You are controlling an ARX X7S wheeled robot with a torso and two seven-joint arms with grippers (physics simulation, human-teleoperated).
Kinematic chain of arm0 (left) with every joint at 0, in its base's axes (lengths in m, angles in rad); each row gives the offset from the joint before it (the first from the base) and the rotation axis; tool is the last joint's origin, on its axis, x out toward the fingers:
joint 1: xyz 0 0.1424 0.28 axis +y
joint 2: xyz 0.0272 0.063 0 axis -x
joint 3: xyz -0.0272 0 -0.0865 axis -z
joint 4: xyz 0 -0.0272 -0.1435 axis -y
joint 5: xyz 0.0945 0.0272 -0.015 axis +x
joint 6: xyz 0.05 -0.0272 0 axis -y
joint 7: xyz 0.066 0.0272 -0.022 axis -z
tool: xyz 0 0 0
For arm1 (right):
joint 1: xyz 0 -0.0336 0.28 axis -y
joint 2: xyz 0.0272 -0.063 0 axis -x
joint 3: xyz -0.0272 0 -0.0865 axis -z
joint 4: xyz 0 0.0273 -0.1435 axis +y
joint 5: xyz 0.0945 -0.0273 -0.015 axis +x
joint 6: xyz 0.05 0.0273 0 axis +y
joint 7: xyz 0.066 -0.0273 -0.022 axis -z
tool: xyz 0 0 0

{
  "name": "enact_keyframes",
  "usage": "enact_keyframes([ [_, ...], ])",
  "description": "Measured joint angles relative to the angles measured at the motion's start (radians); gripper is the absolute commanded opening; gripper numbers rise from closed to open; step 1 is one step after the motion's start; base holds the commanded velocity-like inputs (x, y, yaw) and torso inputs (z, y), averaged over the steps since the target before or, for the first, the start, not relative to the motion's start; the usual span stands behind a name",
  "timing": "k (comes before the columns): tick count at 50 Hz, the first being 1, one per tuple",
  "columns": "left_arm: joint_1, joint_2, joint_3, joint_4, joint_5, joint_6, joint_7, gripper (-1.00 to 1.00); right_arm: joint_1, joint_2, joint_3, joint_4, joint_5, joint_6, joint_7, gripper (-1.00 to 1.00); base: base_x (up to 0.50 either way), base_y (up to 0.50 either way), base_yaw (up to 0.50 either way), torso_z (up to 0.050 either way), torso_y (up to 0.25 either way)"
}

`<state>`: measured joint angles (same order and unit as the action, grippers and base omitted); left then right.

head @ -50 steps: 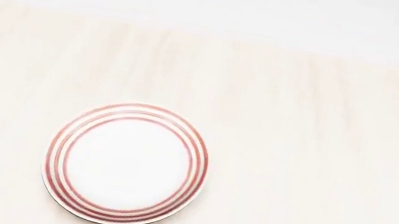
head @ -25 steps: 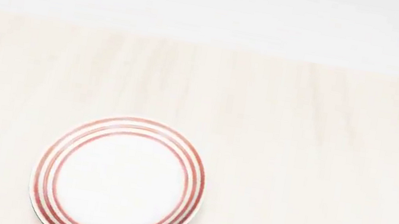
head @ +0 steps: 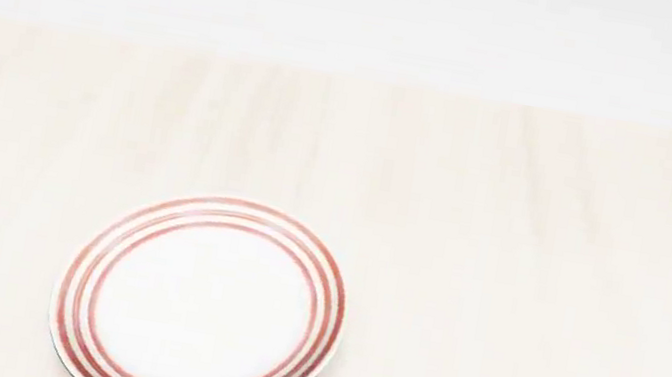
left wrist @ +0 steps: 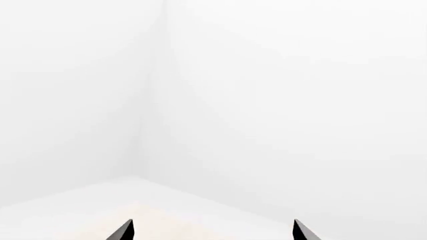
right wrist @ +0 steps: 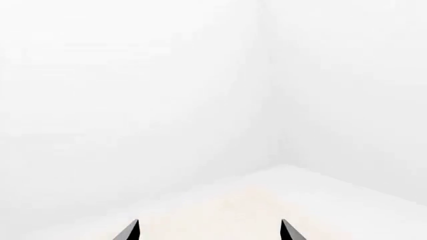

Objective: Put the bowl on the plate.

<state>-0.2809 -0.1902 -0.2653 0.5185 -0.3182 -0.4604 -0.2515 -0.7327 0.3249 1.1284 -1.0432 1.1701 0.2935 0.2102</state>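
Observation:
The plate (head: 201,301), white with three red rings round its rim, lies on the pale wooden table at the lower left of the head view, its near edge cut by the frame. The bowl is out of view. Neither arm shows in the head view. In the left wrist view my left gripper (left wrist: 212,231) is open, only two dark fingertips (left wrist: 125,231) showing, with nothing between them. My right gripper (right wrist: 208,231) is likewise open and empty, its fingertips (right wrist: 287,230) wide apart.
The light wooden table (head: 514,257) stretches away to a white wall behind. Both wrist views look at bare white walls meeting in a corner, with a strip of the table top (right wrist: 253,210) below.
The head view tilted up: the plate slid lower in the frame and the bowl's patterned rim, seen at the bottom edge a second ago, has left the view. Nothing changed in the last half second.

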Motion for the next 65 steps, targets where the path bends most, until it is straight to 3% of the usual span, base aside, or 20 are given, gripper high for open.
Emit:
enact_keyframes([
  [6,0.010,0.004,0.002,-0.002,-0.002,0.012,-0.003,1.00,-0.001,0.117,0.124,-0.002,0.206,0.126,0.060,1.00,0.00,0.00,0.00,0.000,0.000],
  [20,0.018,0.004,-0.001,-0.002,-0.012,0.026,-0.013,1.00,-0.002,0.215,0.095,-0.003,0.316,0.176,0.119,1.00,0.00,0.00,0.00,0.000,0.000],
  [27,0.015,-0.002,-0.003,0.002,-0.020,0.023,-0.019,1.00,0.214,0.211,0.267,0.004,0.577,0.466,0.240,1.00,0.00,0.00,0.00,0.000,0.002],
  [35,0.008,-0.010,-0.010,0.006,-0.032,0.014,-0.027,1.00,0.389,0.226,0.329,0.040,0.709,0.683,0.309,1.00,0.00,0.00,0.00,0.000,0.000],
  [47,0.001,-0.019,-0.014,0.012,-0.044,0.004,-0.037,1.00,0.550,0.262,0.285,0.111,0.717,0.816,0.342,1.00,0.00,0.00,0.00,0.000,0.000],
  [65,-0.006,-0.029,-0.012,0.015,-0.058,-0.002,-0.049,1.00,0.745,0.268,0.091,0.213,0.546,0.883,0.288,1.00,0.00,0.00,0.00,0.000,0.000],
])
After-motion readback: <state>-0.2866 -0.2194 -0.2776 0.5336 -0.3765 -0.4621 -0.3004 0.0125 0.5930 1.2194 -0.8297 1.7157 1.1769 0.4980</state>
